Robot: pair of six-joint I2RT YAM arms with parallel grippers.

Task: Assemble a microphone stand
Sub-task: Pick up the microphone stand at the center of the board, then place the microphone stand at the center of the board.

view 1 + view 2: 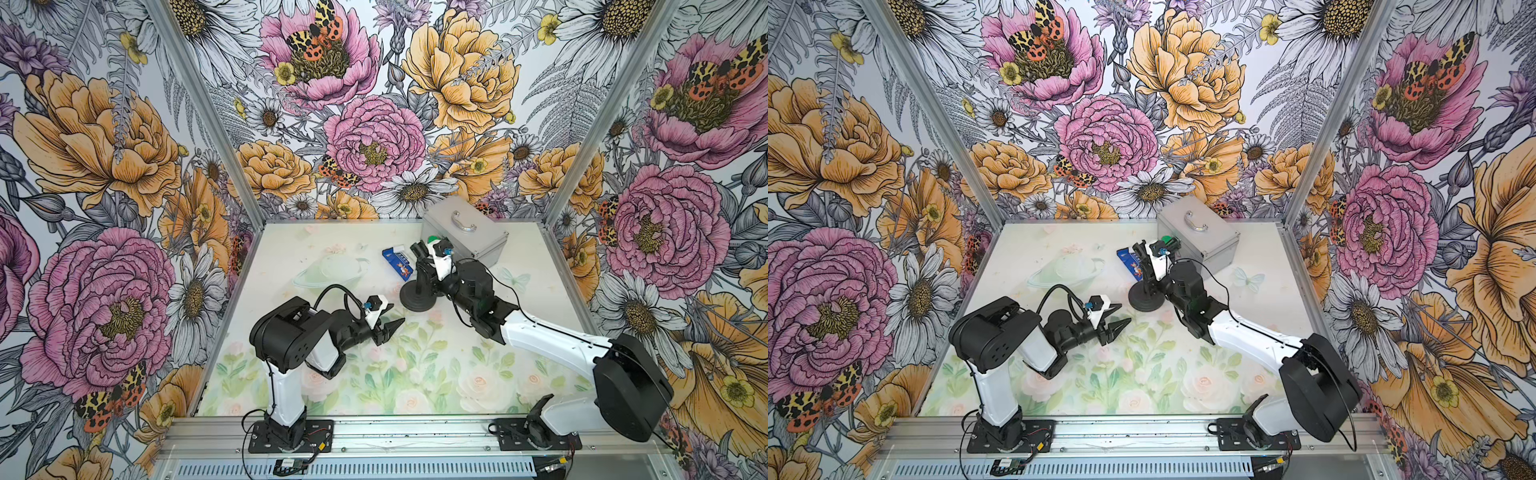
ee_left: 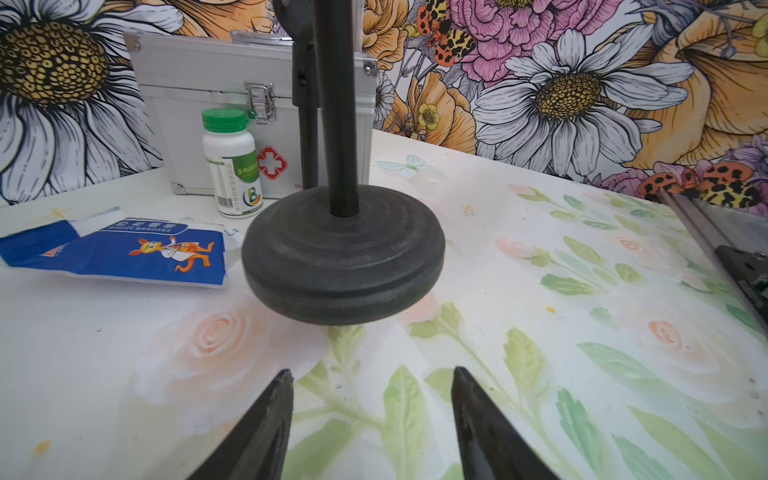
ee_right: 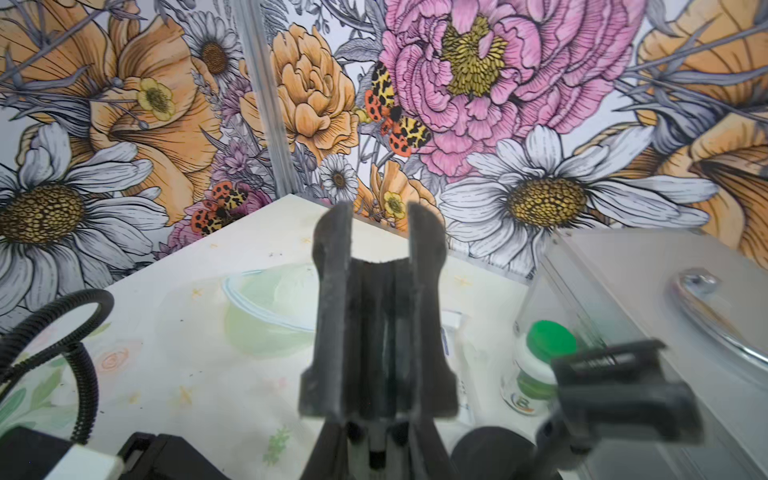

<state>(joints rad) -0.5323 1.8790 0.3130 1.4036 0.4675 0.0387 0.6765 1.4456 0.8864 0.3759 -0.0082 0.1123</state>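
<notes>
Stand base (image 2: 343, 257) matt dark, faintly rough; pole (image 2: 338, 104) smooth matt black. Mic clip (image 3: 376, 316) rough matt plastic. Case (image 2: 199, 70) brushed metal, shiny latch (image 2: 261, 102). Bottle (image 2: 232, 166) glossy white plastic. Bandage packet (image 2: 124, 253) glossy. Bench (image 2: 540, 332) smooth matt print.
</notes>
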